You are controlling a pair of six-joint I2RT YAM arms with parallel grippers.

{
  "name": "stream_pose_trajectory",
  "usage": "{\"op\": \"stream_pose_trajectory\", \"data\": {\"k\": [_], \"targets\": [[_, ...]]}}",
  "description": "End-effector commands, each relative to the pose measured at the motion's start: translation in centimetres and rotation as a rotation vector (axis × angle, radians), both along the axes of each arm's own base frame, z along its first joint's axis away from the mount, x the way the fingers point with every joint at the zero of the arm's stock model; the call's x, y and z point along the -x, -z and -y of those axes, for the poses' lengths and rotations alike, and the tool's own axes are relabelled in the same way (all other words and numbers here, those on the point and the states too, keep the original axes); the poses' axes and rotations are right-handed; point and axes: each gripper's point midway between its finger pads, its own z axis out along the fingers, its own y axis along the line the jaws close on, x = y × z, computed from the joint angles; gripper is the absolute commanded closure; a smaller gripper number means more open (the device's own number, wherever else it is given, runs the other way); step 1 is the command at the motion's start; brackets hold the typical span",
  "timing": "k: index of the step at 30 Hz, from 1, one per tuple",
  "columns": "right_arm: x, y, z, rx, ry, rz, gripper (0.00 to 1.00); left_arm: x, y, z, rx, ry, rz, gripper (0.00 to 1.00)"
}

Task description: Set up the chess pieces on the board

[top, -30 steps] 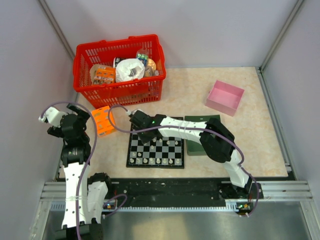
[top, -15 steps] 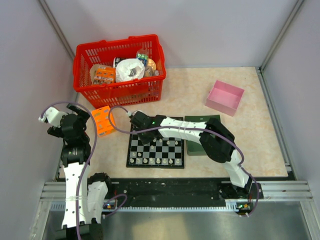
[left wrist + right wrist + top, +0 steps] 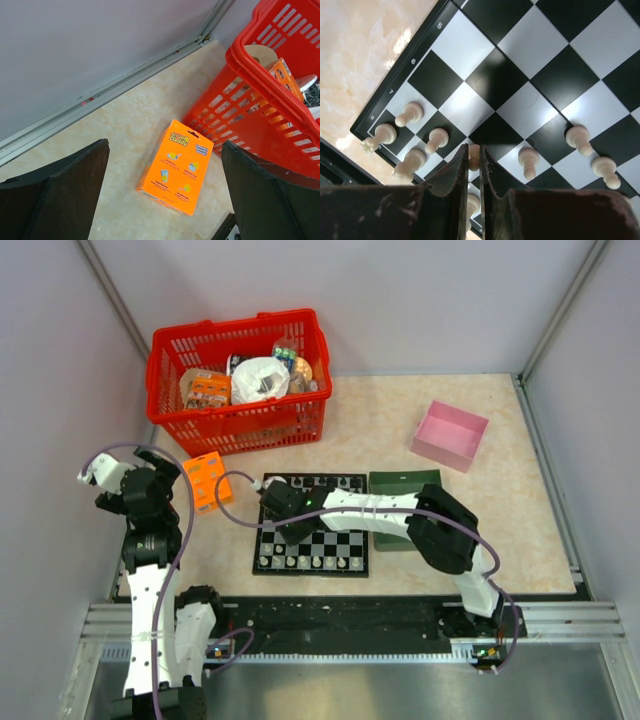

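- The right end effector (image 3: 474,150) is clenched on one white pawn (image 3: 474,159). The two fingers pinch it from both sides, so the tiny piece cannot slip or fall over.
- The pawn is held low over the board (image 3: 545,42), near the left corner closest to the robot. I cannot tell if its foot is touching a square yet.
- The other white pieces (image 3: 436,140) stand close by, each on its own square. They stay along the near edge because that is where white starts the game.
- The black pieces (image 3: 312,482) are lined up along the far edge of the board, facing the white ones.
- I think the pawn belongs in the row with the other white ones. The arm has to be slow and gentle here, because the neighbours are very close and easy to knock down.
- The left end effector (image 3: 165,145) is released, with its fingers wide apart and nothing between them.
- It waits off to the left above the tabletop (image 3: 520,540), looking down at an orange box (image 3: 175,167) beside the red basket (image 3: 250,115). Parked there, it probably won't bump the busy arm.
- A green tray (image 3: 405,481) sits just to the right of the board, partly hidden under the right arm. I cannot see if any pieces are in it.
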Motion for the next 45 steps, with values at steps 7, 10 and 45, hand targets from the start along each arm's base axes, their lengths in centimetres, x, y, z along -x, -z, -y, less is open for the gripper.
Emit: {"op": "stream_pose_trajectory", "data": {"k": [7, 10, 45], "targets": [[2.6, -1.1, 0.4, -0.014, -0.017, -0.028, 0.93, -0.5, -1.2, 0.0, -0.003, 0.009, 0.054, 0.01], [3.0, -0.9, 0.3, -0.012, -0.021, -0.032, 0.93, -0.5, -1.1, 0.0, -0.002, 0.009, 0.053, 0.01], [1.1, -4.9, -0.4, -0.079, -0.001, 0.069, 0.63, -0.2, -1.1, 0.0, -0.005, 0.003, 0.049, 0.01]]}}
